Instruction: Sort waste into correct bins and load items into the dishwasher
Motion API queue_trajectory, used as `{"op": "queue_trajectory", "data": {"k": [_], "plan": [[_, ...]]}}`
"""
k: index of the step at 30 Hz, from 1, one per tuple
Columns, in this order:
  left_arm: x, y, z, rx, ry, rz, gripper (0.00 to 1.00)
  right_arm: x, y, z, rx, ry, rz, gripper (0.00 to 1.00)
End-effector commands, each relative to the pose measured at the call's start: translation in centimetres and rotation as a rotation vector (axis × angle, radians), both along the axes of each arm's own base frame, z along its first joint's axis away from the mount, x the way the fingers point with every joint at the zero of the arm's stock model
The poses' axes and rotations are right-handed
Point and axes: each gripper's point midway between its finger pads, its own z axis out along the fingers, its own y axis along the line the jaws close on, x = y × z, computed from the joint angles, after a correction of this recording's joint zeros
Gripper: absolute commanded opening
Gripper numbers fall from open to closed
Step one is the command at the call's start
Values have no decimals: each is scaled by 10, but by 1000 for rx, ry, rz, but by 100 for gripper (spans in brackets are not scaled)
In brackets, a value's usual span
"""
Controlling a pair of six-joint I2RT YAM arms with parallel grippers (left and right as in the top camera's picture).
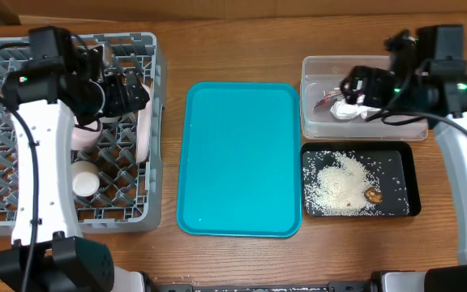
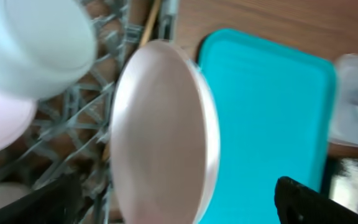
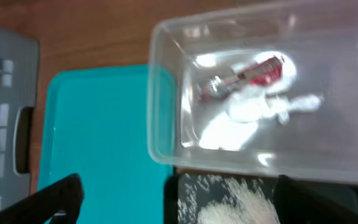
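Counts first.
- One large square grey plastic dish rack (image 1: pixel 6 212) stands at the left of the wooden worktop (image 1: pixel 233 40).
- In the rack, one round white plate (image 1: pixel 144 126) stands on edge near the right wall.
- Also in it are one pale pink bowl (image 1: pixel 83 135), one whitish round bowl (image 2: pixel 36 43) just beside the pink one, and one small white cup (image 1: pixel 85 180) nearer the front.
- Thin wooden chopsticks (image 2: pixel 149 25) poke up at the far side of the rack; their number can't be told.
- One large teal rectangular tray (image 1: pixel 240 158) lies in the middle, between the rack and the bins.
- One clear rectangular plastic tub (image 1: pixel 313 122) sits far right, holding one red crinkled wrapper (image 3: pixel 260 71) and one clump of crumpled white tissue (image 3: pixel 253 106), which touch each other.
- One shallow black rectangular tray (image 1: pixel 404 166) sits just in front of the tub. It holds one heap of loose white rice grains (image 1: pixel 337 188) with scattered grains around it, and one small brown food lump (image 1: pixel 373 195) at the heap's right edge.

The left end effector (image 1: pixel 139 91) hangs over the rack's far right part. Its fingers (image 2: pixel 316 199) are spread wide, with the plate below them. The left arm covers much of the pink bowl from above.

The right end effector (image 1: pixel 353 81) hovers over the clear tub with its jaws wide apart, holding nothing. It partly hides the tub's far right corner.
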Motion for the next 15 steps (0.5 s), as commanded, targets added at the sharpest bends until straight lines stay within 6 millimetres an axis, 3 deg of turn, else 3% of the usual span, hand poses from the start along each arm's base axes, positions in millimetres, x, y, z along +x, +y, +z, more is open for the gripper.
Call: {"op": "queue_trajectory", "data": {"k": [1, 4, 6, 9, 15], "plan": [[-13, 14, -13, 106, 102, 102, 100, 6, 13, -8, -55, -2, 61, 100], [-38, 12, -20, 94, 215, 140, 100, -9, 13, -24, -55, 99, 45, 100], [-59, 15, -23, 118, 298, 148, 100, -19, 3, -30, -67, 166, -53, 100], [-79, 15, -23, 145, 352, 144, 100, -29, -2, -31, -68, 210, -103, 100], [-94, -4, -14, 177, 151, 77, 100, -45, -2, -21, -58, 129, -109, 100]]}}
